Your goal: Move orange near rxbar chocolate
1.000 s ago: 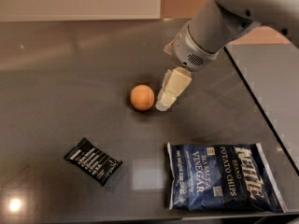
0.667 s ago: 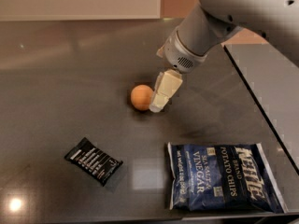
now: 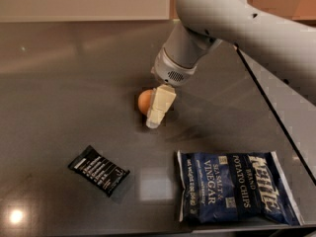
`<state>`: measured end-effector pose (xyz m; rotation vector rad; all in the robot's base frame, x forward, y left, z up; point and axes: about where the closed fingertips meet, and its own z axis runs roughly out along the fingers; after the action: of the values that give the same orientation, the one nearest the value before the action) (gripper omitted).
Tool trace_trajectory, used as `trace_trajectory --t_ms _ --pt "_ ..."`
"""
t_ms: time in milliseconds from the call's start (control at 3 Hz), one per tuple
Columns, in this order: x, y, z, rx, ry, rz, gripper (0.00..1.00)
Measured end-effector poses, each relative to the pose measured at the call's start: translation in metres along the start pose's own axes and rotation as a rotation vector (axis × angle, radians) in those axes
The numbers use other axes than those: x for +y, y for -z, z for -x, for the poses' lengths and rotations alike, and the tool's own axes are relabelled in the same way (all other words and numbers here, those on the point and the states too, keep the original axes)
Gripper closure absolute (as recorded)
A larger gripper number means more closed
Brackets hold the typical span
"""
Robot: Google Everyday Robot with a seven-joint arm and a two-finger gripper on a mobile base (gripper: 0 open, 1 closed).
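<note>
The orange [image 3: 143, 100] lies on the dark table near its middle. My gripper [image 3: 157, 113] hangs down from the arm right at the orange, covers its right side and reaches to the table. The rxbar chocolate [image 3: 98, 170], a small flat black wrapper with white lettering, lies at the front left, well apart from the orange.
A large dark-blue potato chips bag [image 3: 234, 185] lies at the front right. The table's right edge [image 3: 269, 100] runs diagonally behind my arm. A light wall stands along the far edge.
My gripper has moved left and down, from beside the orange to over its right side. The orange, wrapper and chips bag have not moved.
</note>
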<state>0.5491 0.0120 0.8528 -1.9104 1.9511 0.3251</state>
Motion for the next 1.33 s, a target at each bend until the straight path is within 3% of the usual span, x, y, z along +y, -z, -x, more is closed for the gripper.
trace_trajectory --t_ms 333,1000,1333 --pt "0.007 -0.01 -0.003 0.031 0.009 0.03 0.15" --pt "0.02 -0.011 -0.003 0.046 0.032 0.059 0.62" --pt "0.024 -0.009 -0.002 0.046 0.041 0.066 0.93"
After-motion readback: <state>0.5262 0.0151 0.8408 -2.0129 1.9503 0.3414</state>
